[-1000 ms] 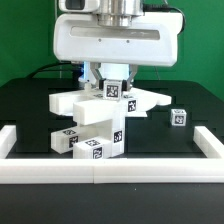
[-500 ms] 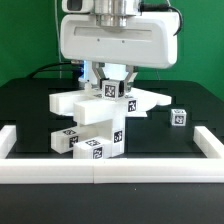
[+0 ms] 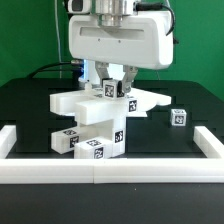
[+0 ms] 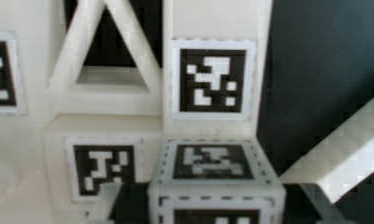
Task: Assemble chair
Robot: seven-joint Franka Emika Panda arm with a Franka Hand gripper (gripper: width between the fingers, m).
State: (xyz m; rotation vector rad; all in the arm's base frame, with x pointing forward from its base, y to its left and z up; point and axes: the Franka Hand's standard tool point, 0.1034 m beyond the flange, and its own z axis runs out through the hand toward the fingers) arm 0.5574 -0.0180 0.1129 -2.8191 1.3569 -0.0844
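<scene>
The chair (image 3: pixel 95 125) is a stack of matte white tagged bars and slabs in the middle of the black table. My gripper (image 3: pixel 112 88) hangs straight down over its top. It is shut on a small white tagged block (image 3: pixel 111 90) at the top of the stack. In the wrist view this block (image 4: pixel 210 185) fills the gap between the dark fingers (image 4: pixel 134 205), with the chair's tagged upright bar (image 4: pixel 210 80) just beyond it. Whether the block is seated in the stack or only touching it cannot be told. One loose tagged cube (image 3: pixel 178 117) lies at the exterior view's right.
A low white border rail (image 3: pixel 100 172) runs along the front, with side pieces at the exterior view's left (image 3: pixel 10 135) and right (image 3: pixel 205 142). A flat white slab of the chair (image 3: pixel 150 100) sticks out toward the loose cube.
The hand's white housing has turned in place about its vertical axis and shows a narrower face. The block stays at the same spot on the stack.
</scene>
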